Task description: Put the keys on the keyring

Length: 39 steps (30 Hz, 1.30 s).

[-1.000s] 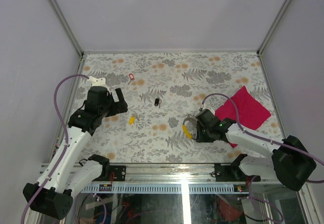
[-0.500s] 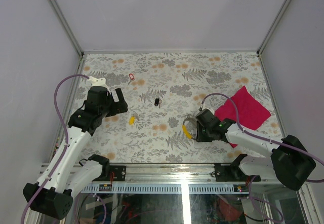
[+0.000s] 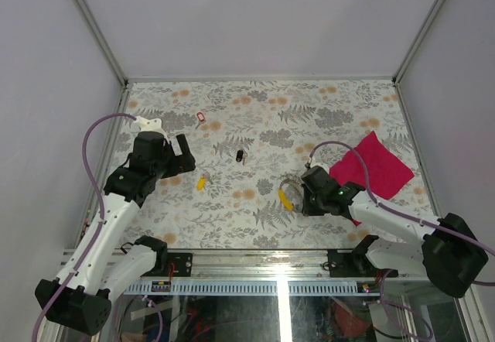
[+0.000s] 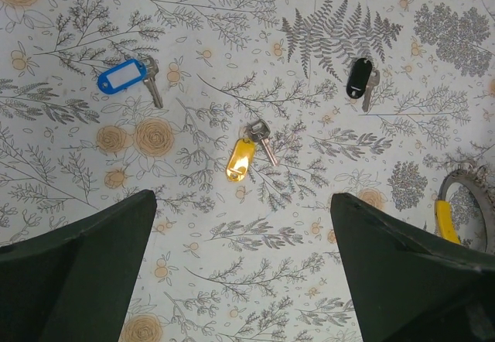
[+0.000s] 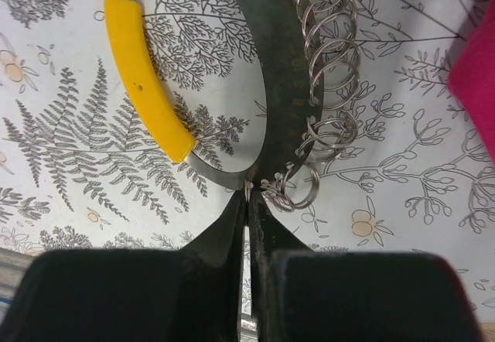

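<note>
While wide apart above the yellow key [image 4: 244, 155], left claw [image 4: 241, 199]; right claw [image 5: 248, 193] tight on the keyring [image 5: 277, 56].

You are looking at a floral table [image 3: 263, 98] carrying a red key [image 3: 201, 116] upper left, a black key [image 3: 240, 155] and a yellow key [image 3: 201, 182] mid-frame, the keyring [image 3: 285, 200] lower centre, a magenta cloth [image 3: 375, 168] lying right.
</note>
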Each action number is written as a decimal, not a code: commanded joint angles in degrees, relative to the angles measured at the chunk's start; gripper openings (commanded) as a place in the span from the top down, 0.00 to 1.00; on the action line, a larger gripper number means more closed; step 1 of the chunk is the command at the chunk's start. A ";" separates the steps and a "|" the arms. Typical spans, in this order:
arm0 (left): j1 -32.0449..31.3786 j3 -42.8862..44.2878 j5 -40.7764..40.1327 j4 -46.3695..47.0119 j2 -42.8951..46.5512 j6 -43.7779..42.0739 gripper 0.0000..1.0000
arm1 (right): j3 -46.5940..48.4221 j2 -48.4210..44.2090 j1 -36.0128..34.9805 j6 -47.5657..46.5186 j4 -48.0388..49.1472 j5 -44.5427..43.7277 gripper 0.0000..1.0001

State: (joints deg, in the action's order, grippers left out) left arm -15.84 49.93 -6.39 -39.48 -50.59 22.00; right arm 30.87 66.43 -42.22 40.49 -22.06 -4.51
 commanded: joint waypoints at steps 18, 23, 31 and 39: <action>-1.87 1.39 17.88 19.58 -3.35 1.90 0.00 | 18.41 -9.85 0.03 -5.05 -10.80 5.46 1.00; -11.79 0.85 9.51 22.02 0.36 1.74 0.01 | 22.84 -10.39 0.07 -3.08 -10.81 5.38 1.00; -36.97 -2.28 -9.85 32.67 5.35 2.93 0.05 | 28.20 -11.33 0.04 1.26 -12.35 7.70 1.00; -56.88 -3.16 -22.81 41.03 -2.39 -11.73 0.07 | 32.38 -11.68 0.07 1.46 -12.96 11.95 1.00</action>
State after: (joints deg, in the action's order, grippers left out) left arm -67.85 48.01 -19.86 -7.09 -50.24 19.62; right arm 58.78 56.25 -42.22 41.30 -35.07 4.03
